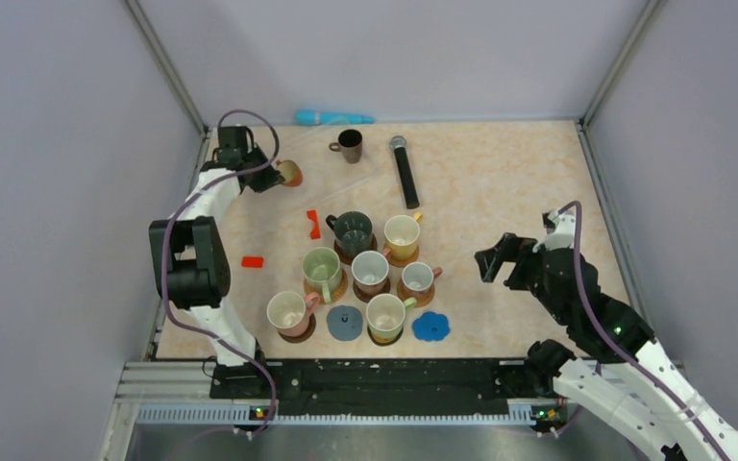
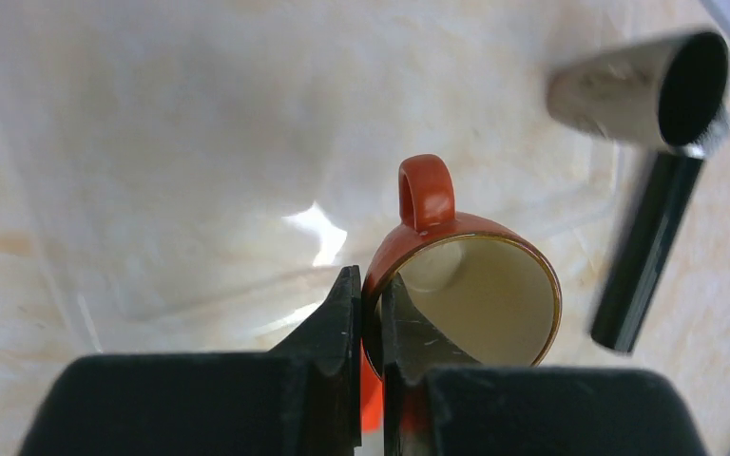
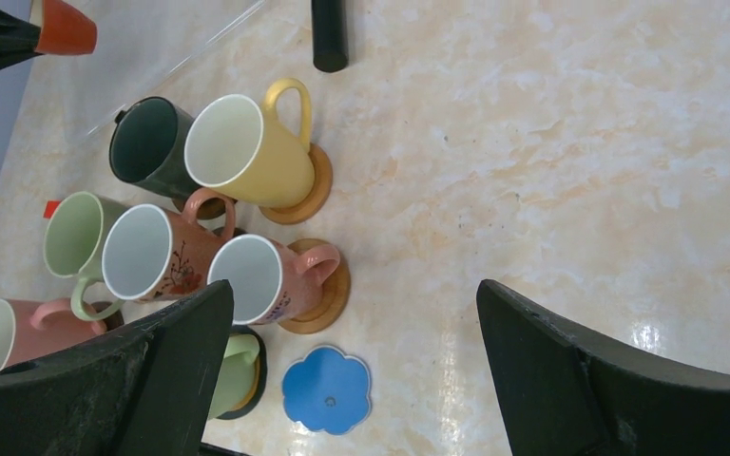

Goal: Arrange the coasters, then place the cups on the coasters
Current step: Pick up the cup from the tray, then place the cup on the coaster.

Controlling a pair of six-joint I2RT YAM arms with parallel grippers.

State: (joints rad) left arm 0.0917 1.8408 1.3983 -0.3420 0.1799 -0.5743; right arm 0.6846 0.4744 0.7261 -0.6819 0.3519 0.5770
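My left gripper (image 1: 275, 177) (image 2: 369, 306) is shut on the rim of an orange cup (image 1: 291, 173) (image 2: 466, 285) at the back left, one finger inside the cup and one outside. Several cups stand on wooden coasters in the middle: dark green (image 1: 354, 231), yellow (image 1: 402, 236), pale green (image 1: 322, 270) and pink (image 1: 417, 279). A grey-blue coaster (image 1: 344, 322) and a blue scalloped coaster (image 1: 430, 327) (image 3: 326, 389) lie bare. A dark brown cup (image 1: 350, 144) stands at the back. My right gripper (image 1: 493, 259) (image 3: 354, 290) hangs open to the right of the group.
A black microphone (image 1: 405, 173) (image 2: 644, 249) lies at the back centre. A turquoise object (image 1: 332, 117) rests against the back wall. Two small red pieces (image 1: 313, 223) (image 1: 252, 261) lie left of the cups. Grey walls enclose the table on three sides.
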